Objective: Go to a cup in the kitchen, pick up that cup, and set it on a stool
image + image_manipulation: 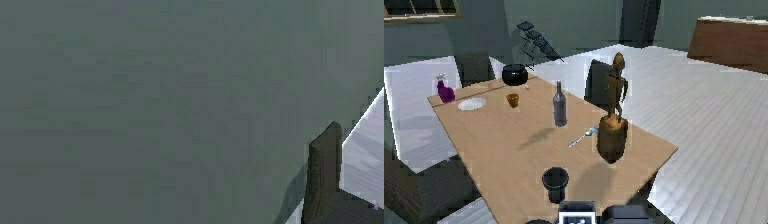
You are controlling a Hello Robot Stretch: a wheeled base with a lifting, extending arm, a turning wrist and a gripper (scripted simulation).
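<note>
Arm side view: dark cup (pixel 555 183) stands on table (pixel 494 150), pickup pending; gripper (pixel 542 220) at bottom edge, can't tell finger state or hold; stool placement not yet done.

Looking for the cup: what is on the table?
On the table: a purple spray bottle, white plate, black pot, small brown cup, grey bottle, wooden statue, brown vase, a utensil and a dark cup near the edge. The brown vase hides the tabletop behind it.

wall (pixel 150 100): plain grey-green, 7 round to 2 o'clock | chair (pixel 323 170): dark upright back, 4 o'clock, seat at 5 | floor (pixel 368 145): pale planks, 3 o'clock edge
</note>
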